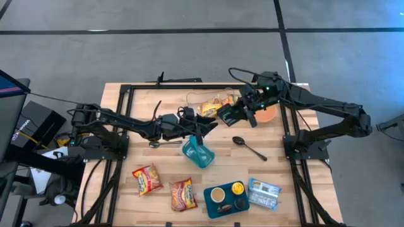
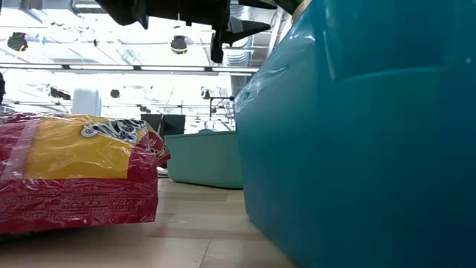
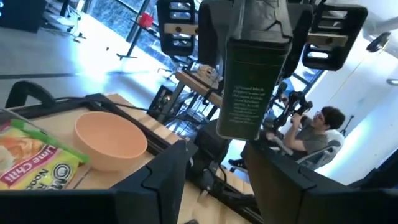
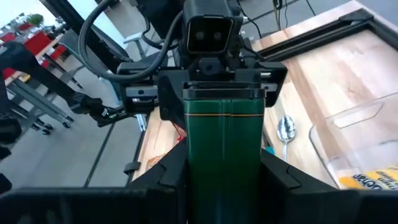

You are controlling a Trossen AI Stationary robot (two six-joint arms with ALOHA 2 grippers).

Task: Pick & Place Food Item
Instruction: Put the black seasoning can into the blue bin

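handover in mid-air

high view: left arm (image 1: 126, 123) and right arm (image 1: 315, 101) meet tip to tip over the middle of the desk (image 1: 303, 189), near an orange bowl (image 1: 268, 115) and above a teal jug (image 1: 197, 153). the tin (image 4: 224, 149), the task's thing, is up off the desk between the two tips.

low view: the blue tray fills the right side and a noodle packet (image 2: 74, 175) lies on the left; the tin does not show here.

left wrist view: the green tin hangs label-forward, its free end still beyond the left fingertips (image 3: 155, 180). they do not press on it.

right wrist view: the right fingers (image 4: 161, 180) are closed on the tin's sides, holding it straight out toward the left arm's camera.

to do this well, i judge the left side should close squarely on the flat sides with plenty of the tin's end inside. the right side should let go only once that hold is firm, then back off straight so the tin is not twisted.
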